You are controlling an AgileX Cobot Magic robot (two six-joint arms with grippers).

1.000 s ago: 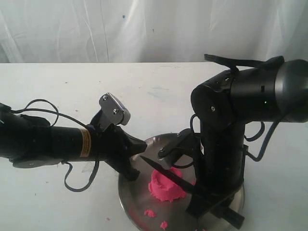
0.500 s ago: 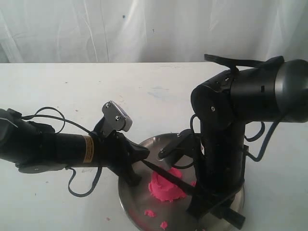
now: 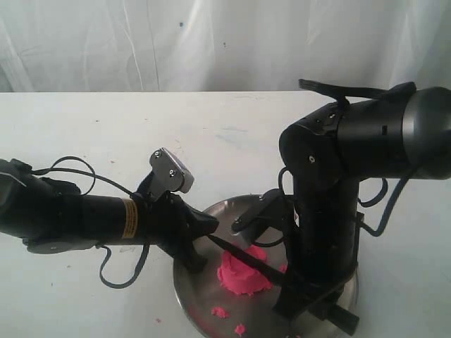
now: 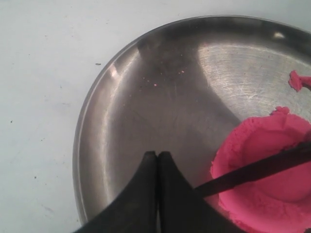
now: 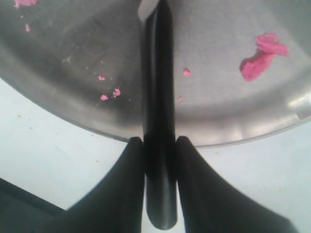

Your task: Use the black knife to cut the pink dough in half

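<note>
The right gripper clamps the black knife by its handle, blade lying across the pink dough on the steel plate; the left gripper, clenched empty, sits beside the dough.

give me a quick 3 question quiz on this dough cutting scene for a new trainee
1. True or false: the right gripper holds the black knife by its handle.
2. Multiple choice: the pink dough sits on A) the bare table, B) the steel plate, C) a cutting board.
3. Fill in: the left gripper has its jaws ____ and holds nothing.

Key: 1 true, its jaws clamp both sides of the handle. 2 B. 3 shut, the fingertips meet over the plate, beside the blade lying across the dough.
</note>
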